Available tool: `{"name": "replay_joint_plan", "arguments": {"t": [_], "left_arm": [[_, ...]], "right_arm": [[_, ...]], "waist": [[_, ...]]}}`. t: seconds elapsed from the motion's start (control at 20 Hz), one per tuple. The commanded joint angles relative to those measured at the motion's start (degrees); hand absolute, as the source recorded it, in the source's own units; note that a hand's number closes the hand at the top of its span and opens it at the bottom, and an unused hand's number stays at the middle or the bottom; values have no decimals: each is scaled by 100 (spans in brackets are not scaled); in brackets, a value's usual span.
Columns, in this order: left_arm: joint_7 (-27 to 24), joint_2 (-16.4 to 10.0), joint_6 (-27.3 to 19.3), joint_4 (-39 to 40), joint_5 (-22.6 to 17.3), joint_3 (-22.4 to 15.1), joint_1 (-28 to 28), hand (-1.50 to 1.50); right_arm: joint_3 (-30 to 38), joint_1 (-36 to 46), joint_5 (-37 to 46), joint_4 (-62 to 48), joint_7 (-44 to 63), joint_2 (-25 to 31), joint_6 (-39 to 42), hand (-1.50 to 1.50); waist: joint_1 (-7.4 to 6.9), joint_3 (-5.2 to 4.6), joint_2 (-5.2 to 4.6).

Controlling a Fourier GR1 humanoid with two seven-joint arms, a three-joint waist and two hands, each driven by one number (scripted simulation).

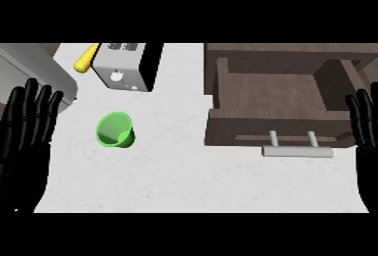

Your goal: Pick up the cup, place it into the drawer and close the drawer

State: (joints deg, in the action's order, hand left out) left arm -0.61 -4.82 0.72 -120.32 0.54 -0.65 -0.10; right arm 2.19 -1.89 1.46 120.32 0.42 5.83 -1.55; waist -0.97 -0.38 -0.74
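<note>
Cup [115, 130] is seen on the white desk [199, 185], well to the left of the open drawer [251, 127] and level with its front wall. It is bright green, with a wide round mouth turned upward and a narrower base; whether it stands quite upright cannot be told. The left hand [28, 135] is shown open, fingers straight, farther left of the drawer than the cup. The right hand [365, 125] is likewise open, just beside the drawer's right side. The left hand is judged the nearer, so a reach rightward is called for.
</note>
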Motion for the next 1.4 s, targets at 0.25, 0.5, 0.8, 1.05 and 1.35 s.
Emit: {"name": "replay_joint_plan", "arguments": {"t": [0.25,0.5,0.8,1.05,1.35], "left_arm": [[-208,-854,1593,747,-1744,686,-570,-150],[543,-595,1294,1987,-2532,1089,-847,-150],[-99,-750,1620,3179,-2106,1216,-1047,-150],[-264,-742,1651,3787,-1939,1215,-1165,-150],[-1837,-1018,2095,5860,-1332,1494,-1314,-150]], "right_arm": [[-62,175,-368,-39,-301,-15,344,-150],[-263,624,-549,-587,447,292,801,-150],[-134,1044,-604,-844,680,242,787,-150],[-77,932,-441,-932,330,235,888,-150],[37,1318,-561,-1098,485,339,957,-150]], "waist": [[100,36,69],[103,36,58],[105,37,68],[106,38,74],[135,34,61]]}}
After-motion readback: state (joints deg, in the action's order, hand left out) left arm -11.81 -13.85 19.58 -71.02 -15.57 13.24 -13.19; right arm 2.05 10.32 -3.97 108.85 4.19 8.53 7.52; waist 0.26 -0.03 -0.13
